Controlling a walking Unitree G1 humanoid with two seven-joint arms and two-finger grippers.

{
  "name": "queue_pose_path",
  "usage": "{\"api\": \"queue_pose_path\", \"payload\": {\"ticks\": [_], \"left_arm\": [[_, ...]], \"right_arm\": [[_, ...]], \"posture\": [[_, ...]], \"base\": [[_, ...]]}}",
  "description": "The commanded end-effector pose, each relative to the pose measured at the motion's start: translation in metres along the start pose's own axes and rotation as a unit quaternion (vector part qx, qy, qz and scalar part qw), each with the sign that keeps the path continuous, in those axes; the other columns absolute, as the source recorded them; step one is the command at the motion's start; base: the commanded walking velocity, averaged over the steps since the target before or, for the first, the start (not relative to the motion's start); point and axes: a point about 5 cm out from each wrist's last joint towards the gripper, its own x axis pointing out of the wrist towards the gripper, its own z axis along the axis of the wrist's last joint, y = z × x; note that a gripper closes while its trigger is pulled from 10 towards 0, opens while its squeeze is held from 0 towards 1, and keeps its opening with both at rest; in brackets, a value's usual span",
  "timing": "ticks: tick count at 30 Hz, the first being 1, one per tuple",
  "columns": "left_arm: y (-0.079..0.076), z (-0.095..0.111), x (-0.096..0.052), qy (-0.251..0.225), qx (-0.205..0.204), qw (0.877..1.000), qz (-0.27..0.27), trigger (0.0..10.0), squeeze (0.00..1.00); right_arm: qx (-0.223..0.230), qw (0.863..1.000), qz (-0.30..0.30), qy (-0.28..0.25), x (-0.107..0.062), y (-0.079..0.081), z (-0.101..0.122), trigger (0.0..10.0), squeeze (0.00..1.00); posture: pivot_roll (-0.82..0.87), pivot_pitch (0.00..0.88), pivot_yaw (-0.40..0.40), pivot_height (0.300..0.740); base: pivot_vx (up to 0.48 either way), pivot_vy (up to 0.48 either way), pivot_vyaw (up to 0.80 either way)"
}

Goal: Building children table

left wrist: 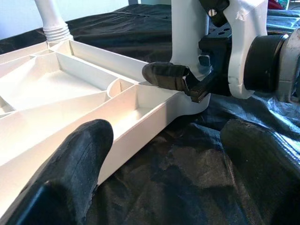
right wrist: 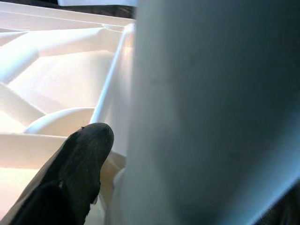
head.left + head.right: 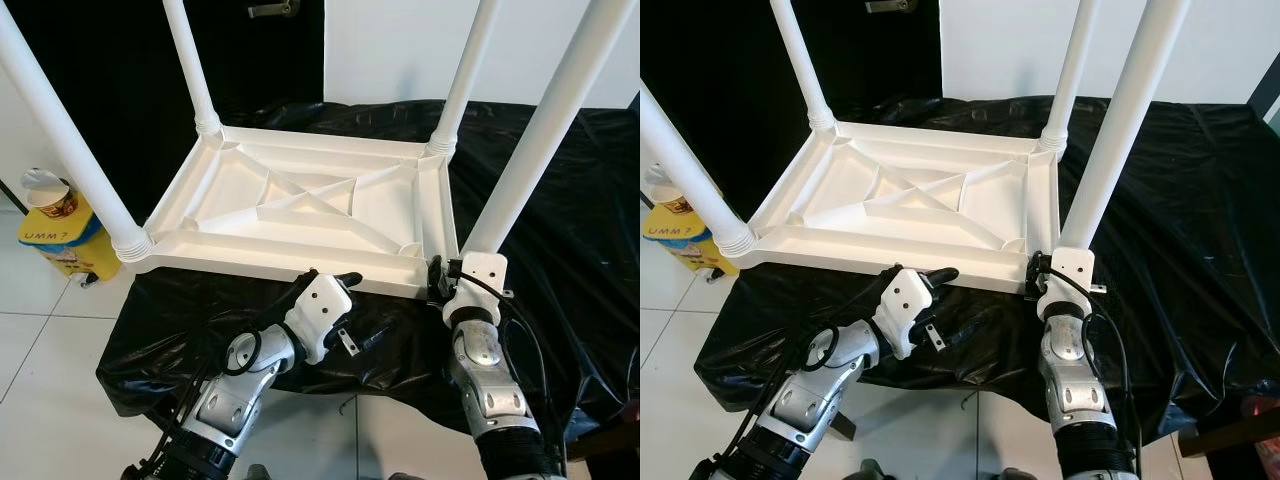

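Right, from the head: the white table [image 3: 300, 215] lies upside down on black sheeting [image 3: 560, 230], four legs up. Right gripper [image 3: 447, 272] clamps the near-right leg [image 3: 530, 140] at its base. Left wrist view: left gripper [image 1: 164, 183] fingers spread by the near rim. Right wrist view: one finger [image 2: 75, 168] pressed beside that leg.

White table [image 3: 300, 205]; black sheet [image 3: 570, 230]; yellow bin [image 3: 62, 240]

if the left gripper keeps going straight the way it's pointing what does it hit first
Most likely the near rim of the upturned white tabletop. The left gripper sits just short of that edge, one finger level with the rim wall. Depth is hard to judge, so contact may be near.
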Motion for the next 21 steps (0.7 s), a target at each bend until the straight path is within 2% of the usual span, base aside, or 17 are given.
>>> {"api": "queue_pose_path", "payload": {"ticks": [1, 3, 4, 6, 8, 18, 21], "left_arm": [[0.001, -0.001, -0.001, 0.007, 0.003, 1.0, 0.009, 10.0, 0.0], [0.001, -0.001, -0.001, 0.007, 0.002, 1.0, 0.01, 10.0, 0.0], [0.001, -0.002, -0.001, 0.007, 0.002, 1.0, 0.011, 10.0, 0.0], [0.001, -0.002, -0.001, 0.007, 0.001, 1.0, 0.012, 10.0, 0.0], [0.001, -0.002, -0.002, 0.007, 0.001, 1.0, 0.012, 10.0, 0.0], [0.001, -0.002, -0.003, 0.008, 0.001, 1.0, 0.011, 10.0, 0.0], [0.001, -0.003, -0.003, 0.009, 0.001, 1.0, 0.01, 10.0, 0.0]], "right_arm": [[0.005, 1.0, 0.006, -0.003, -0.002, 0.0, 0.0, 10.0, 1.0], [0.008, 1.0, 0.018, -0.011, -0.001, -0.003, 0.003, 10.0, 1.0], [0.015, 0.998, 0.053, -0.018, -0.002, -0.007, 0.004, 10.0, 0.0], [0.005, 0.993, 0.115, -0.033, -0.004, -0.016, 0.006, 10.0, 0.0], [-0.002, 0.99, 0.137, -0.036, -0.004, -0.022, 0.007, 10.0, 0.0], [-0.021, 0.982, 0.183, -0.037, -0.001, -0.033, 0.008, 10.0, 0.0], [-0.041, 0.969, 0.24, -0.033, 0.003, -0.039, 0.01, 10.0, 0.0]], "posture": [[0.07, 0.059, -0.018, 0.74], [0.07, 0.061, -0.021, 0.74], [0.07, 0.061, -0.022, 0.74], [0.06, 0.06, -0.021, 0.74], [0.06, 0.06, -0.018, 0.74], [0.06, 0.058, -0.015, 0.74], [0.06, 0.052, -0.011, 0.74]], "base": [[0.0, 0.0, 0.0], [0.0, 0.0, 0.0], [0.0, 0.0, 0.0], [0.0, 0.0, 0.0], [0.0, 0.0, 0.0], [0.0, 0.0, 0.0], [0.0, 0.0, 0.0]]}}
